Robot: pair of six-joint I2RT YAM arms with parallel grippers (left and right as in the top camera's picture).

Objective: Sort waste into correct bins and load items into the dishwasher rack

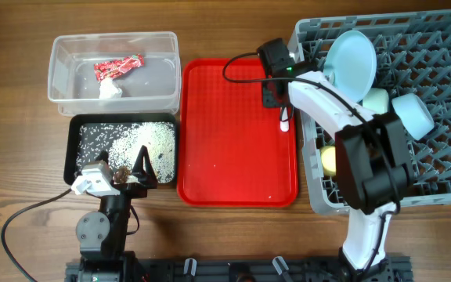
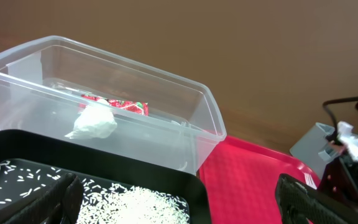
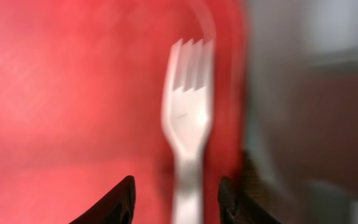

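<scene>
Far left on the table [image 1: 14,149], a clear tub [image 1: 165,47]: inside, a red snack wrapper [image 1: 118,67] lying flat and a crumpled white tissue [image 1: 110,89] just beside it, toward the near wall. Just in front of the tub, a black tray [image 1: 72,149] strewn with white rice grains [image 1: 131,139], thickest toward its right half. Over that tray's near edge, the left claw [image 2: 179,208], spread wide and pinching nothing. In the middle, a flat red tray [image 1: 225,157], bare but for a white fork [image 3: 188,124] lying close to its right rim, tines pointing away from the wrist camera. Down over the fork's handle, the right claw [image 3: 178,200], fingers apart on either side of the handle with a gap on each side; blurred view, so contact hard to judge. To the right, a grey pegged rack [image 1: 308,47] holding four things: a pale blue plate [image 1: 351,59] on edge toward its far left corner, a mint green bowl [image 1: 376,100] and a small pale blue bowl [image 1: 413,113] just beside each other near the middle, and a yellow cup [image 1: 329,160] by the rack's left wall, partly hidden behind the right arm [image 1: 327,94].
</scene>
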